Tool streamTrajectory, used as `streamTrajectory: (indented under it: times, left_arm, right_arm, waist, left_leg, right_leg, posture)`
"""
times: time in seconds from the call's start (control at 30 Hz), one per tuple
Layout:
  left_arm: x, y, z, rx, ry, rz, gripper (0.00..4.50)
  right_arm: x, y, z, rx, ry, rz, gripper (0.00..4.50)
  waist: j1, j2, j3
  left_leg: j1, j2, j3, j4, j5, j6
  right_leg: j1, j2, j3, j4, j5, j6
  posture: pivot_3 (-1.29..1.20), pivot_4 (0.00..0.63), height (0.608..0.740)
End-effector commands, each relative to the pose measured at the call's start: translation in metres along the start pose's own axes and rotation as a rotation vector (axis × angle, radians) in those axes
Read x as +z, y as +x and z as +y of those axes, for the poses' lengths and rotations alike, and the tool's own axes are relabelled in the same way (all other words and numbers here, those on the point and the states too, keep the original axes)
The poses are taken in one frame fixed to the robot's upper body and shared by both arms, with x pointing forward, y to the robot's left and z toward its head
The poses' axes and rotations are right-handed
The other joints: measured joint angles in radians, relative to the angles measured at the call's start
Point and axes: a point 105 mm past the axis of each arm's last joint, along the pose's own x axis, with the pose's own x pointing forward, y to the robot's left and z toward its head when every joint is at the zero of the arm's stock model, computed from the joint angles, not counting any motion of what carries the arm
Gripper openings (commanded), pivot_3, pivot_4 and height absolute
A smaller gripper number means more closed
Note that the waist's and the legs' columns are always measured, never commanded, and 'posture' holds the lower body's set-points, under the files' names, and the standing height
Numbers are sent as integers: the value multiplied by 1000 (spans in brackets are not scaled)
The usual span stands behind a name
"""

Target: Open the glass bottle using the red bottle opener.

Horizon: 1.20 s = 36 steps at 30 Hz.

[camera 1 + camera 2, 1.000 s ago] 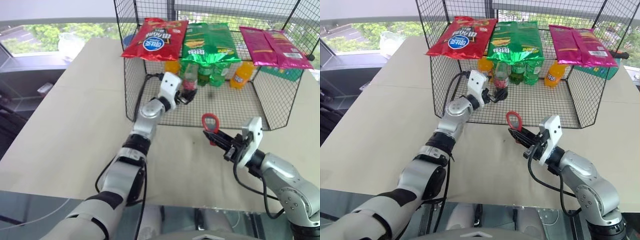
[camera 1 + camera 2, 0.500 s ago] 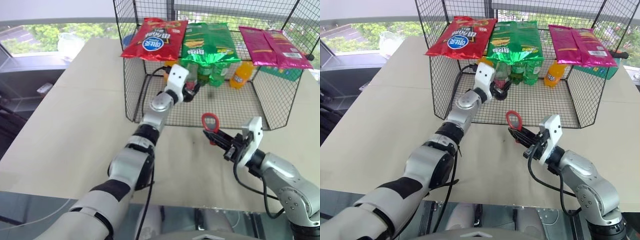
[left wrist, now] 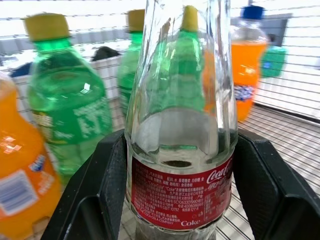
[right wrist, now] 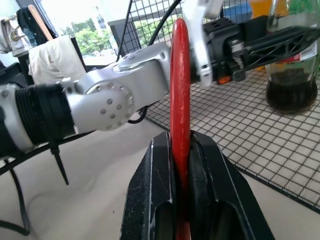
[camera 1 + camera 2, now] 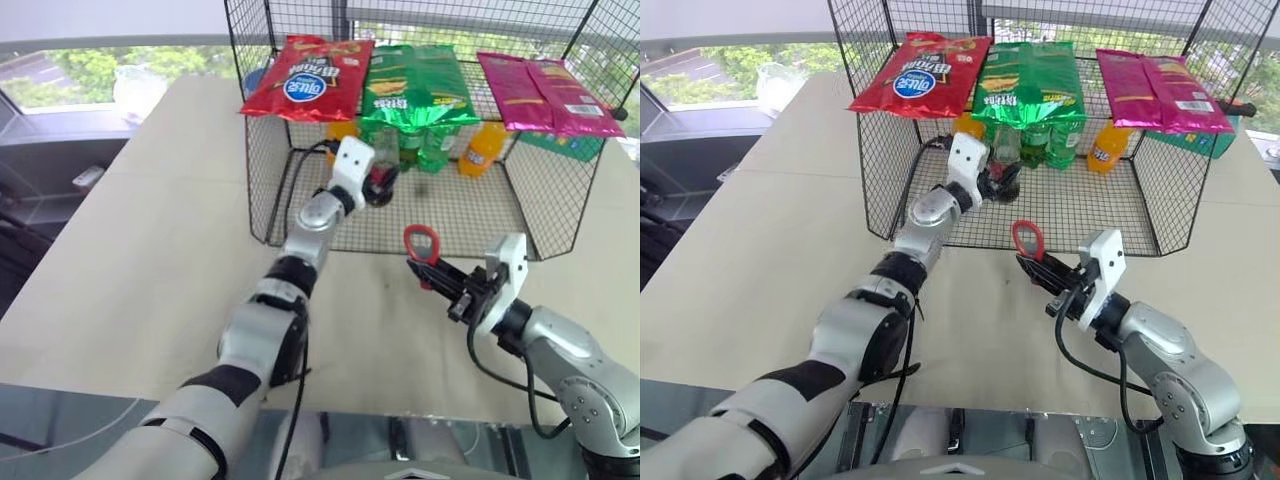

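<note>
We see the left hand (image 5: 380,183) bracketing the upright glass bottle (image 3: 179,150) inside the wire cage (image 5: 262,190); its fingers pinch it. The right hand (image 5: 432,277), nearer us over the counter (image 5: 150,250), pinches the red bottle opener (image 4: 180,100), ring up.

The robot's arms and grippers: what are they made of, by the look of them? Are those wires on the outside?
Both arms are rounded silver-grey metal segments with black joint collars. The left arm and right arm each end in a white wrist block. Yes: loose black cables loop outside along them. The left gripper and right gripper each have two chunky black fingers.
</note>
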Motion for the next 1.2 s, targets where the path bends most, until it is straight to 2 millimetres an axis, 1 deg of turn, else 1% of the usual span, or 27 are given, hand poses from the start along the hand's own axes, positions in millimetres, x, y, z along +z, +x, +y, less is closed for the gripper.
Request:
streamTrajectory:
  times: [0.03, 0.07, 0.17, 0.3, 0.4, 0.43, 0.53, 0.67, 0.83, 0.9, 0.97, 1.0, 1.03, 1.2]
  left_arm:
    - [47, -8, -11, -135, 24, -175, 2415]
    - [48, -13, -14, -169, 16, -180, 2415]
    - [58, -38, -34, -331, -9, -202, 2415]
    - [67, -73, -53, -507, -63, -179, 2415]
    - [66, -94, -59, -574, -105, -132, 2415]
    - [64, -100, -59, -580, -113, -112, 2415]
    - [56, -114, -60, -603, -142, -63, 2415]
    - [46, -126, -60, -609, -133, -6, 2415]
    - [30, -135, -57, -584, -98, 38, 2415]
    - [28, -137, -57, -581, -110, 43, 2415]
    - [29, -138, -57, -591, -133, 38, 3439]
    - [29, -137, -57, -592, -132, 37, 3863]
    - [30, -137, -57, -592, -126, 33, 4419]
    - [33, -137, -56, -598, -89, 33, 4470]
  right_arm:
    - [14, -2, 4, 7, -39, -47, 0]
    - [14, -2, 3, 6, -39, -46, 0]
    - [15, -5, -2, -8, -46, -44, 0]
    - [17, -16, -14, -57, -61, -36, 0]
    - [18, -26, -23, -101, -74, -24, 0]
    - [18, -29, -25, -114, -78, -19, 0]
    - [17, -34, -28, -135, -81, -13, 0]
    - [16, -35, -27, -139, -78, -12, 0]
    - [12, -35, -22, -137, -68, -7, 0]
    - [10, -35, -21, -136, -64, -7, 0]
    - [9, -35, -20, -135, -59, -8, 0]
    - [9, -35, -20, -135, -58, -8, 0]
    - [9, -35, -19, -134, -56, -9, 0]
    - [7, -34, -18, -130, -52, -10, 0]
  waist:
    - [0, 0, 0]
    - [0, 0, 0]
    - [-1, 0, 0]
    - [0, 1, 0]
    - [1, 1, 0]
    - [1, 1, 0]
    - [0, 1, -1]
    - [0, 1, -1]
    - [1, 1, -1]
    - [2, 1, -1]
    - [1, 1, -1]
    - [1, 1, -1]
    - [1, 1, -1]
    - [1, 1, -1]
  left_leg:
    - [0, 0, 0, 0, 0, 0]
    - [0, 0, 0, 0, 0, 0]
    - [0, 0, 0, 0, 0, 0]
    - [1, 0, 0, 1, 1, -2]
    - [1, 0, 0, 1, 1, -1]
    - [2, 0, 0, 2, -1, 2]
    - [2, 0, 0, 3, -1, 2]
    - [3, 0, 0, 4, -1, 2]
    - [3, 0, 0, 4, -1, 2]
    - [3, 0, 0, 4, -1, 2]
    - [3, 0, 0, 5, -1, 2]
    - [3, 0, 0, 5, -1, 2]
    - [3, 0, 0, 5, -1, 3]
    - [3, 0, 0, 5, -1, 2]
  right_leg:
    - [0, 0, 0, 0, 0, 0]
    - [0, 0, 0, 0, 0, 0]
    - [0, 0, 1, 1, 0, 0]
    - [0, 0, 1, 2, 0, 0]
    - [0, 0, 1, 3, 0, 0]
    - [0, 0, 1, 4, 0, 0]
    - [1, 0, 2, 5, 0, 0]
    - [1, 0, 2, 8, 0, 0]
    - [0, 0, 2, 8, 0, 0]
    - [0, 0, 2, 8, 0, 0]
    - [0, 0, 2, 8, 0, 0]
    - [0, 0, 2, 8, 0, 0]
    - [1, 0, 2, 8, 0, 0]
    - [1, 0, 2, 9, 0, 0]
  posture:
    - [0, 150, 740]
    - [0, 150, 740]
    - [0, 150, 740]
    - [0, 150, 740]
    - [0, 150, 740]
    - [0, 150, 740]
    - [0, 150, 740]
    - [0, 150, 740]
    - [0, 150, 740]
    - [0, 150, 740]
    - [0, 150, 740]
    - [0, 150, 740]
    - [0, 150, 740]
    - [0, 150, 740]
